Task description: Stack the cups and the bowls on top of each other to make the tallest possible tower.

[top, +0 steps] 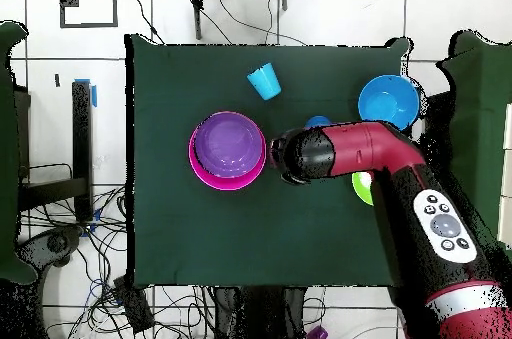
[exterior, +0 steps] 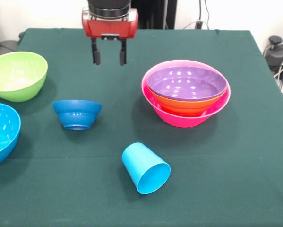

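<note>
Nearest camera: sky blue cup on its side, mouth toward viewer; prob. light, stiff, slippery, so grip thin rim wall. Tower (purple in orange in pink) sits right of centre. Gripper hovers w/ jaws apart, empty.

I see the tower right of the small bowl; the cup lies tipped nearer the camera, between them.
</note>
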### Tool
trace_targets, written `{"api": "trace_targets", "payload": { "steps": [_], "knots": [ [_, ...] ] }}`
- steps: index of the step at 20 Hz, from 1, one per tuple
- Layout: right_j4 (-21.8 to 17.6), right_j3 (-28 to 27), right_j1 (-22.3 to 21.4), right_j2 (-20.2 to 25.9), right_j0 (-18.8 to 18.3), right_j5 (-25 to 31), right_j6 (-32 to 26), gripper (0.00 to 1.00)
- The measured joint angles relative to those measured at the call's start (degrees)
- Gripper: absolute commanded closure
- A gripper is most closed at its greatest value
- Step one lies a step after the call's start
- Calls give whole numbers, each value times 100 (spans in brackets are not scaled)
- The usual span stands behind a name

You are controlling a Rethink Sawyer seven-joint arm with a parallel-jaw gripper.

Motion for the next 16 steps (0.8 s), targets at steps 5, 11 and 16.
{"api": "trace_targets", "payload": {
  "steps": [5,11,16],
  "knots": [
    [-1,-98,161,107,-213,13,-275,0],
    [-2,-264,344,231,-454,246,-690,0],
    [-2,-526,519,321,-703,666,-1164,0]
  ]
}}
